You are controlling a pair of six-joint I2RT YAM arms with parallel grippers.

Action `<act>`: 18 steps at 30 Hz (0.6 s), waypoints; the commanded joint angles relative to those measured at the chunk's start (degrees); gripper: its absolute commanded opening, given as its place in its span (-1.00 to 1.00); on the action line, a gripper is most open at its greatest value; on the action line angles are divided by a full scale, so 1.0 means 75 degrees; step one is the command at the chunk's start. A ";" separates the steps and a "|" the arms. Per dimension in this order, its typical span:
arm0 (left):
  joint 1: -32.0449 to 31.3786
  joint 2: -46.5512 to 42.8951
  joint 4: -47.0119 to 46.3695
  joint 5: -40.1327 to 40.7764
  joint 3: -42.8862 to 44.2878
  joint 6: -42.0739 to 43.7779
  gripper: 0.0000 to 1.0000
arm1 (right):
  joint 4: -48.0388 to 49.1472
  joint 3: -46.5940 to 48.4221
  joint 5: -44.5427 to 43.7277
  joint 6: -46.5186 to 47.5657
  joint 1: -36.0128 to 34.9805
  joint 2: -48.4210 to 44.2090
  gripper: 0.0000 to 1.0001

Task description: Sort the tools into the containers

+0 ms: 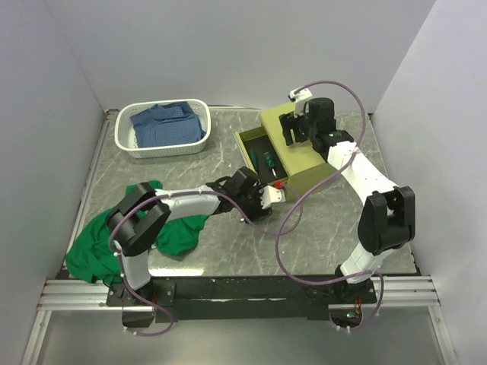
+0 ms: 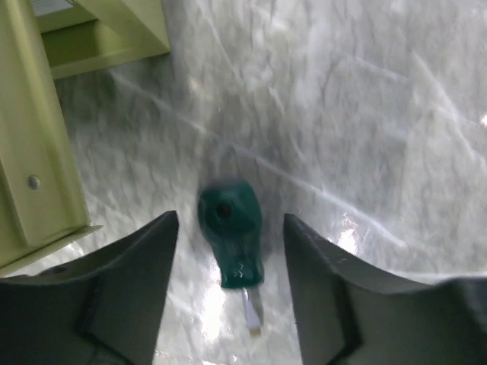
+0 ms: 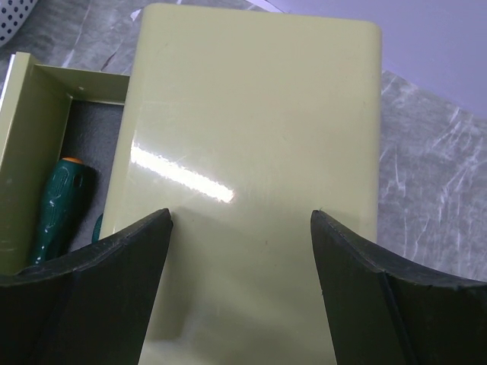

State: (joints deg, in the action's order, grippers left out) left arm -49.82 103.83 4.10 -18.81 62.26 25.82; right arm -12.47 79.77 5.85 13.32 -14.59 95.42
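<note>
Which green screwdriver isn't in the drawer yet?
The stubby screwdriver lying on the table between the open left gripper's fingers; the other two screwdrivers lie inside the tool chest's pulled-out drawer.

The olive-yellow boxy metal tool chest (image 3: 251, 152) is showing smooth, glossy paint that is throwing back a white streak of light, while the dark grey lining (image 3: 87, 133) of its open drawer (image 3: 38, 137) is looking matt. The stubby dark-green screwdriver (image 2: 230, 224) is showing a shiny plastic handle and a bright bare-metal blade against the grey marbled tabletop (image 2: 365, 114), which is gleaming smooth. The white lattice plastic basket (image 1: 163, 146) is holding soft blue cloth (image 1: 169, 122), and the crumpled green cloth (image 1: 91, 247) is looking matt.
</note>
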 commanded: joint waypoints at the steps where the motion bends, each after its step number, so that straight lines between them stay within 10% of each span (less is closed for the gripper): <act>1: -0.0211 0.0394 -0.0160 -0.0539 0.0359 0.0165 0.15 | -0.1513 -0.0522 -0.0053 -0.0077 0.0211 -0.0019 0.63; 18: -0.0341 -0.1281 0.0051 0.0703 0.0558 -0.1485 0.37 | -0.1560 -0.0382 0.0134 -0.0171 0.0410 0.0098 0.63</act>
State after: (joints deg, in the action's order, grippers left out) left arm -52.23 98.04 4.91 -15.75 62.17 19.55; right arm -12.78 79.05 7.99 13.41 -13.06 94.52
